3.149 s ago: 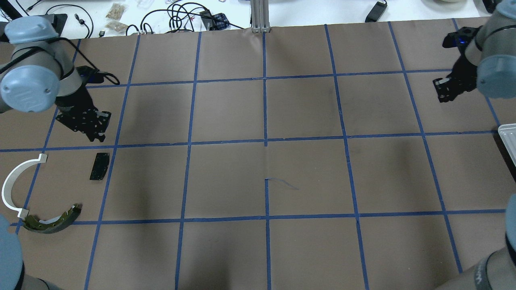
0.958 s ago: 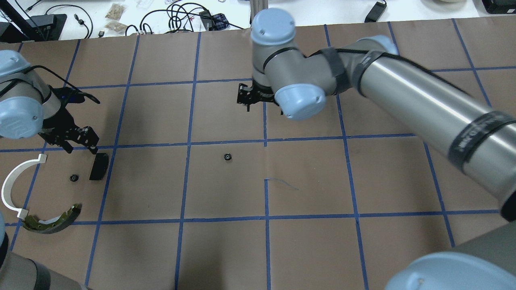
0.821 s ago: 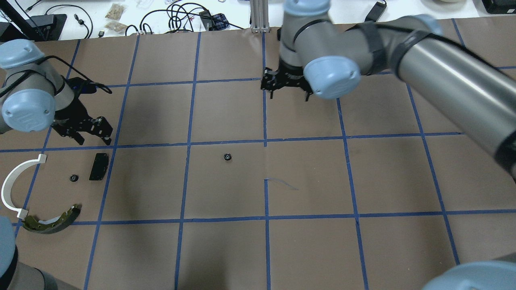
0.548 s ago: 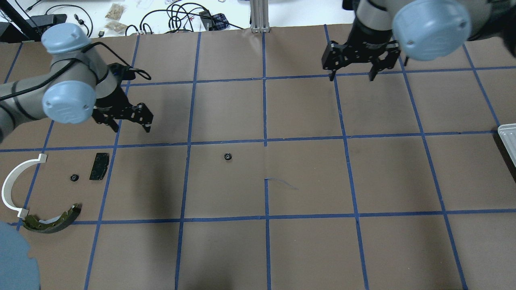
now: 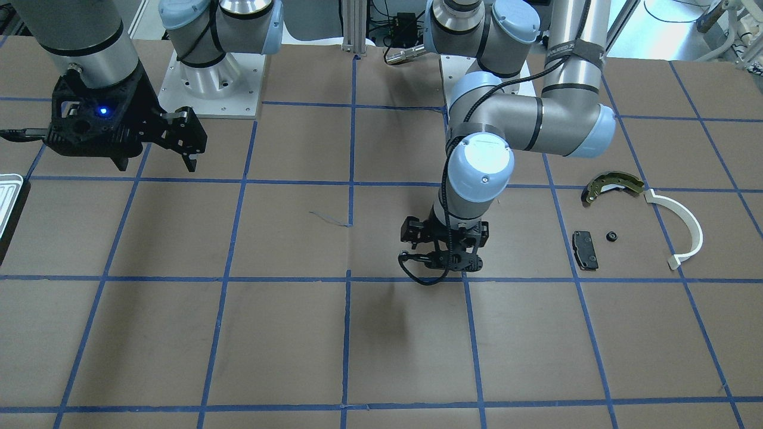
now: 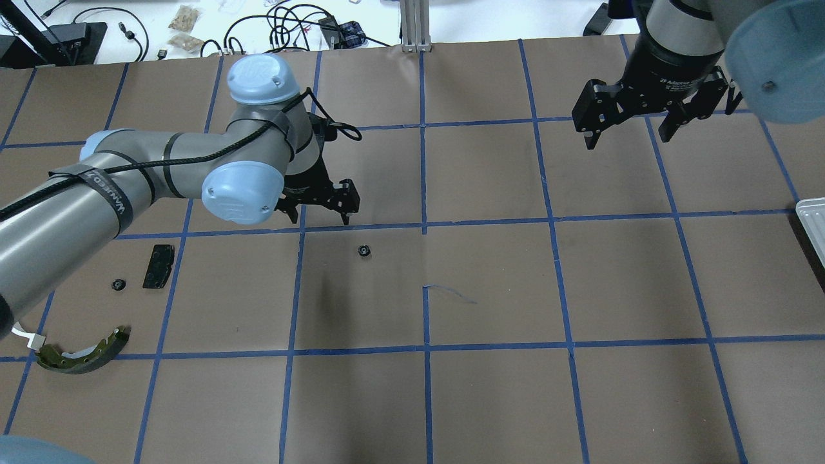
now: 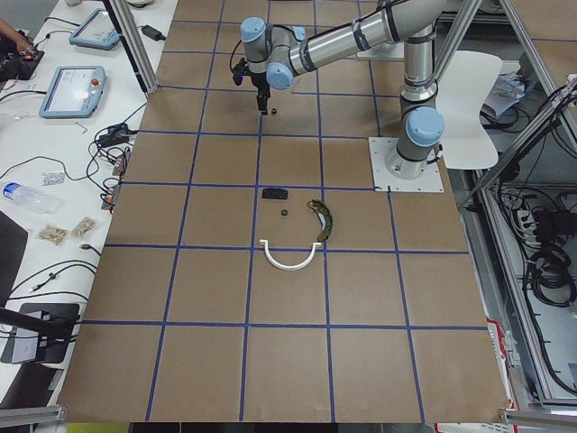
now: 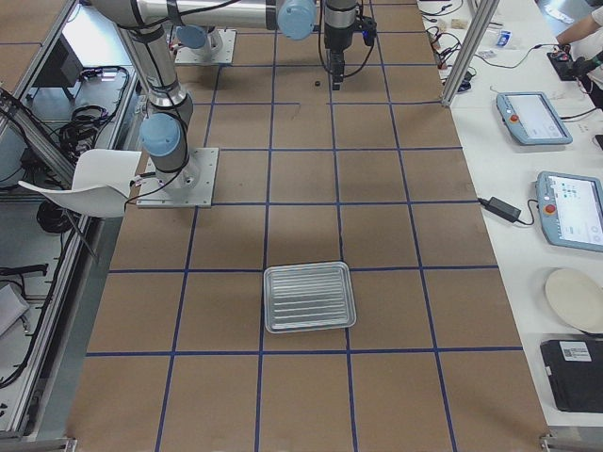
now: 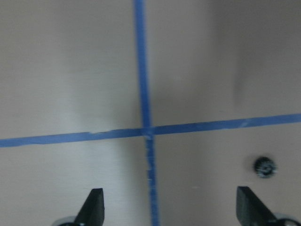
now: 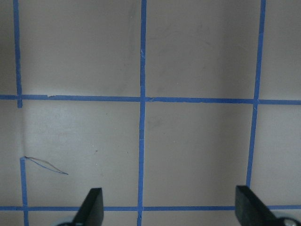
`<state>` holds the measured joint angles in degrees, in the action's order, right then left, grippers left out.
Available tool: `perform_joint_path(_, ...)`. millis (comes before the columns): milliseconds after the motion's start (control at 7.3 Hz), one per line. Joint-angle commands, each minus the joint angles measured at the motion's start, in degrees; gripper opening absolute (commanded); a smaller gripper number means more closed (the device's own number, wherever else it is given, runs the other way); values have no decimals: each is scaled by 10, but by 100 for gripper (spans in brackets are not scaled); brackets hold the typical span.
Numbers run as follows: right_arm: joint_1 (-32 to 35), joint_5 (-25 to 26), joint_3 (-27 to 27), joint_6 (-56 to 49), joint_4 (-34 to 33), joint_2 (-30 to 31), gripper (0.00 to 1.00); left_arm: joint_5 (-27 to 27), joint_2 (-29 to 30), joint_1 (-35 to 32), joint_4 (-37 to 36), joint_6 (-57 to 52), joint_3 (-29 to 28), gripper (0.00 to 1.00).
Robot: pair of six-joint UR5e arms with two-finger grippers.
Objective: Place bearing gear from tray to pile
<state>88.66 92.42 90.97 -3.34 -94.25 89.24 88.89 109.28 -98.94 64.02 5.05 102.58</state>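
A small black bearing gear [image 6: 364, 251] lies alone mid-table. It also shows in the left wrist view [image 9: 265, 166]. My left gripper [image 6: 316, 214] hovers open and empty just beyond it and to its left, its fingertips [image 9: 94, 203] wide apart. A second gear [image 6: 118, 284] lies in the pile, beside the black brake pad [image 6: 158, 265] and the brass-and-black brake shoe [image 6: 80, 355]. The white arc [image 5: 681, 229] is mostly hidden by my left arm in the overhead view. My right gripper [image 6: 627, 135] is open and empty at the far right. The silver tray [image 8: 309, 297] looks empty.
The tray's corner [image 6: 813, 222] shows at the table's right edge. Cables and small bags [image 6: 283, 29] lie on the white bench beyond the table's far edge. My left arm [image 6: 129, 174] stretches over the left half of the table.
My left gripper has swung right from near the pile to just beyond the mid-table gear. My right gripper has risen. Both have opened, and both gears have been set down.
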Motion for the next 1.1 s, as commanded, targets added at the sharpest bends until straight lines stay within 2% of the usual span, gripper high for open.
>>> perform_joint_path(0, 4, -3, -7, 1, -16, 6, 100, -15, 16, -38, -38, 38, 13, 100)
perform_joint_path(137, 6, -8, -29, 3, -11, 2, 100, -17, 28, -41, -95, 48, 40, 100)
perform_joint_path(274, 6, -35, -65, 9, 10, -12, 100, -17, 39, -41, -132, 57, 59, 100)
perform_joint_path(411, 6, -31, -76, 16, 39, -18, 100, -17, 47, -41, -140, 58, 64, 100)
perform_joint_path(548, 12, -36, -63, 51, 39, -15, 99, -17, 52, -42, -140, 58, 65, 97)
perform_joint_path(685, 30, -32, -44, 56, 28, -14, 99, -18, 54, -42, -140, 58, 67, 87)
perform_joint_path(958, 31, -32, -41, 58, 14, -16, 100, -18, 54, -42, -140, 57, 67, 67)
